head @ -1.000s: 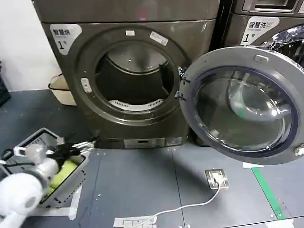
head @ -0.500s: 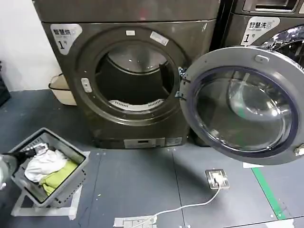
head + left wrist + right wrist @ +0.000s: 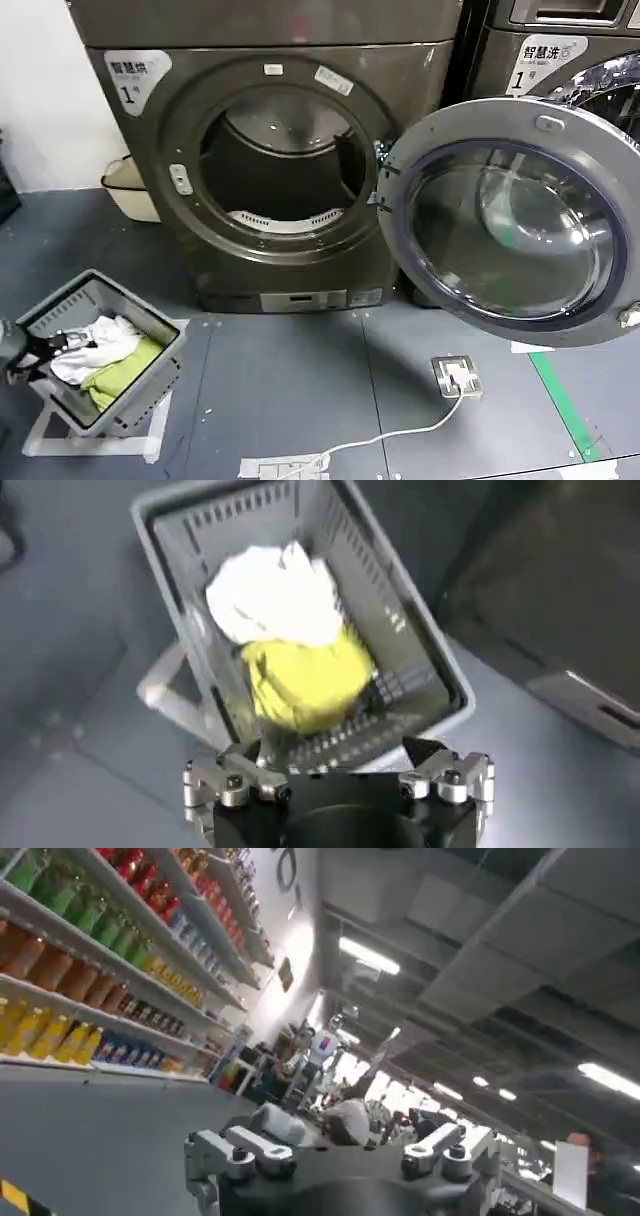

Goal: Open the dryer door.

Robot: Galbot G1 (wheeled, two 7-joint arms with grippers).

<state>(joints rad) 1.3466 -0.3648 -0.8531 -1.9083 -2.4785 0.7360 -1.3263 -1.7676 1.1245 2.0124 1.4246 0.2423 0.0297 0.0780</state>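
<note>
The dryer door (image 3: 510,220) stands swung wide open to the right of the dryer, its grey back and clear bowl window facing me. The dark drum opening (image 3: 280,160) is uncovered. My left gripper (image 3: 40,348) hovers low at the far left edge of the head view, over the near rim of a grey laundry basket (image 3: 110,385), far from the door. In the left wrist view the left gripper (image 3: 335,755) is open, holding nothing, above the basket (image 3: 165,540). My right gripper (image 3: 340,1148) is open and points away into the room.
The basket holds a white cloth (image 3: 275,595) and a yellow cloth (image 3: 305,680). A second machine (image 3: 560,40) stands behind the open door. A beige tub (image 3: 130,185) sits left of the dryer. A floor socket (image 3: 458,375) with a white cable (image 3: 380,438) lies in front.
My left arm has drawn back to the left and down, toward the view's edge. The clothes in the basket are now uncovered. The door has not moved.
</note>
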